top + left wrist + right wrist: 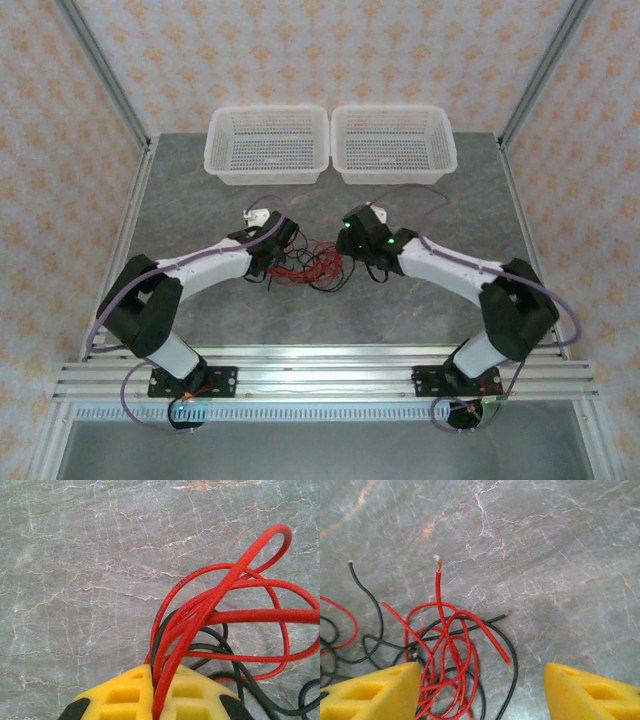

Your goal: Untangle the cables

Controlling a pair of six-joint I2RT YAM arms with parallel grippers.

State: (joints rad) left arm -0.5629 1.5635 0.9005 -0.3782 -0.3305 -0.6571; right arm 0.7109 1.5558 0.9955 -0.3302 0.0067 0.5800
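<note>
The cables [310, 265], thin red and black strands, lie tangled on the grey stone table between the two arms. My left gripper [278, 252] sits at the tangle's left edge. In the left wrist view the left gripper [159, 675] is shut on a bunch of red cables [225, 615] that loop up and to the right, with black cables [226, 650] behind them. My right gripper [362, 255] is at the tangle's right edge. In the right wrist view the right gripper [481, 672] stands open over red loops [445, 645] and a black strand [513, 665], its yellow fingers [375, 692] wide apart and gripping nothing.
Two white mesh baskets [267, 145] [393, 143] stand side by side at the back of the table [450, 220]. Metal frame posts rise at the rear corners, and an aluminium rail [320, 378] runs along the near edge under the arm bases.
</note>
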